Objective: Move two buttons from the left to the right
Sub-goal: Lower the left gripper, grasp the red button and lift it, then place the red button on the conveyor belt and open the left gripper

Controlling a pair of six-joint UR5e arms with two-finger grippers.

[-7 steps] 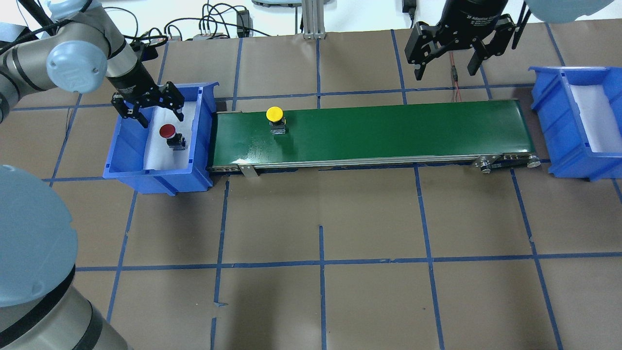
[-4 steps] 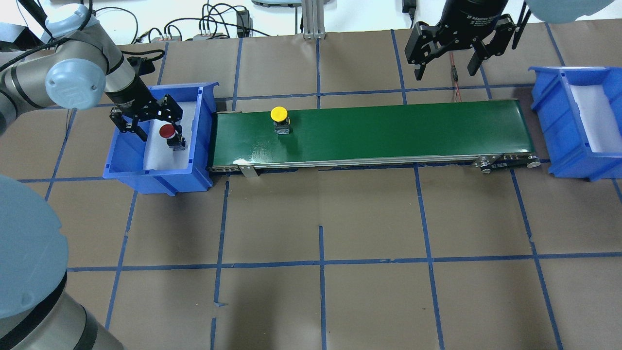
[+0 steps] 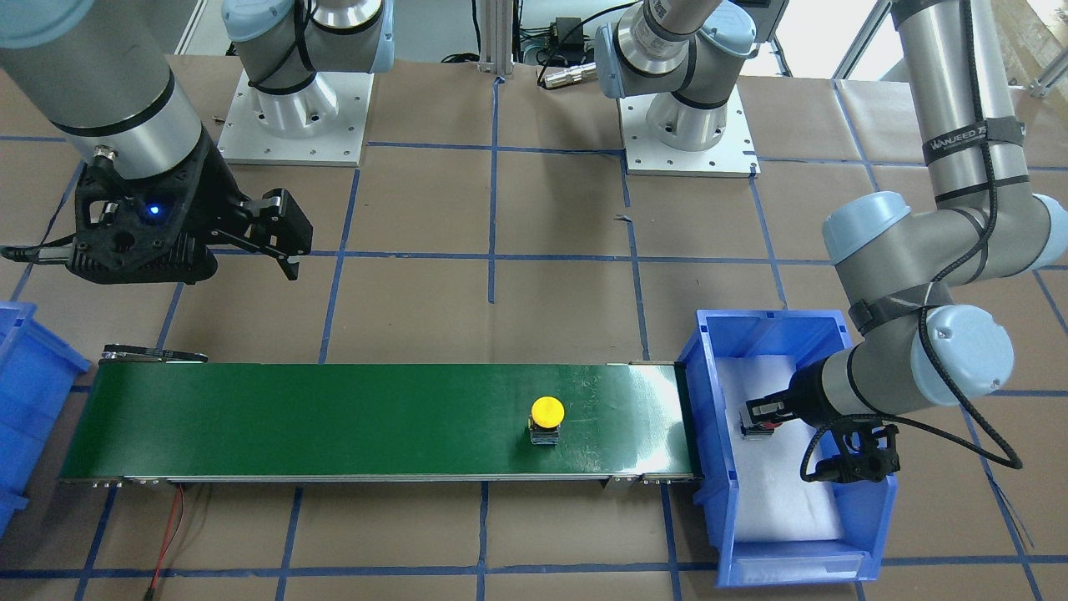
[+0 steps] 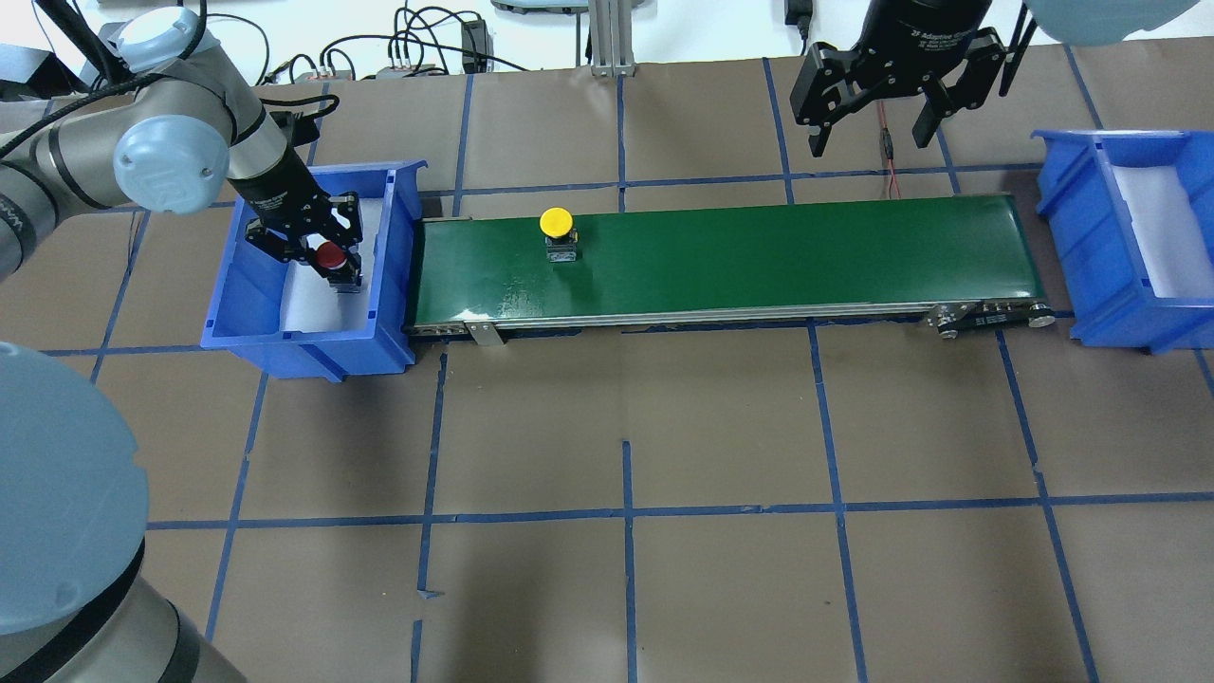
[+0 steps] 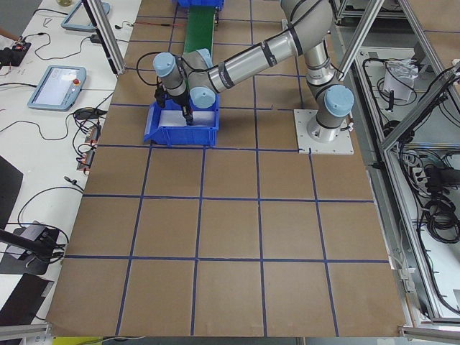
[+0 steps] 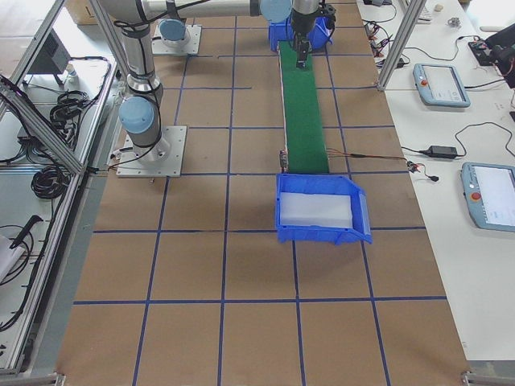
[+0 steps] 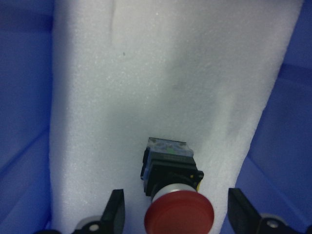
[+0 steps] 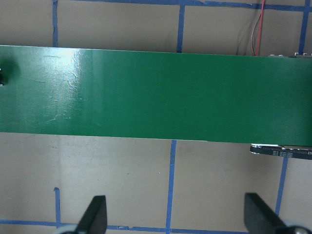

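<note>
The red button (image 4: 330, 256) stands on the white foam in the left blue bin (image 4: 248, 296). My left gripper (image 4: 316, 250) is down in that bin and open. In the left wrist view its fingers (image 7: 115, 214) sit either side of the red cap (image 7: 179, 213), with a gap on each side. The yellow button (image 4: 557, 223) stands upright on the green conveyor belt (image 4: 759, 256), left of its middle, and it also shows in the front view (image 3: 547, 411). My right gripper (image 4: 868, 144) hangs open beyond the belt's right part, holding nothing.
The right blue bin (image 4: 1072, 228), lined with white foam, stands off the belt's right end. A red and black wire (image 4: 890, 161) runs to the belt's far side. Cables lie along the table's back edge. Blue tape lines grid the brown table.
My left gripper has come down and to the right, so its fingers now straddle the red button. The yellow button has travelled right along the belt. The right arm has not moved.
</note>
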